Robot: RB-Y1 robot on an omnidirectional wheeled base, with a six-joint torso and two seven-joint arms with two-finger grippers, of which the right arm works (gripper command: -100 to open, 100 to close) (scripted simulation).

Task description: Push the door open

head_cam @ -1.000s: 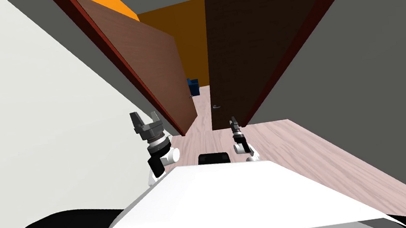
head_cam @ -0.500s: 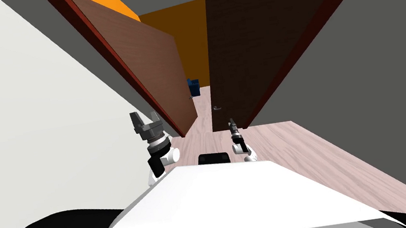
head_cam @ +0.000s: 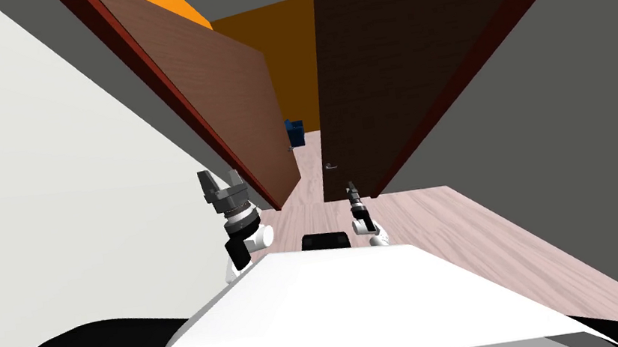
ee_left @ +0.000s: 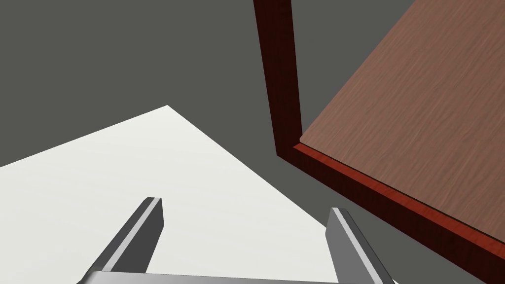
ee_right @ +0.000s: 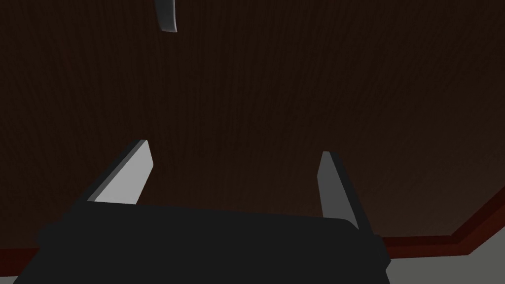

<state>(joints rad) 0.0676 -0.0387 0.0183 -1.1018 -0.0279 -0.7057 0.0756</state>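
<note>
A double door stands ahead. Its left brown leaf (head_cam: 233, 102) is swung inward, and its right dark brown leaf (head_cam: 389, 58) hangs by the red-brown frame (head_cam: 433, 97). A small metal handle (head_cam: 330, 167) sits low on the dark leaf. My right gripper (head_cam: 352, 188) is just below that handle, close to the leaf. In the right wrist view the right gripper (ee_right: 234, 158) is open against the dark leaf (ee_right: 296, 74), with the handle (ee_right: 165, 15) beyond its fingertips. My left gripper (head_cam: 219, 176) stands open beside the left frame post (ee_left: 278, 74) and the brown leaf (ee_left: 419, 98).
Between the leaves a gap shows pale wood floor (head_cam: 305, 153), an orange wall (head_cam: 291, 56) and a small blue object (head_cam: 294, 132). A white wall (head_cam: 36, 183) runs on my left and a grey wall (head_cam: 578, 107) on my right.
The whole head view has shifted a little as I move nearer the doorway. My right gripper has edged slightly left, closer under the handle. The left arm has not moved.
</note>
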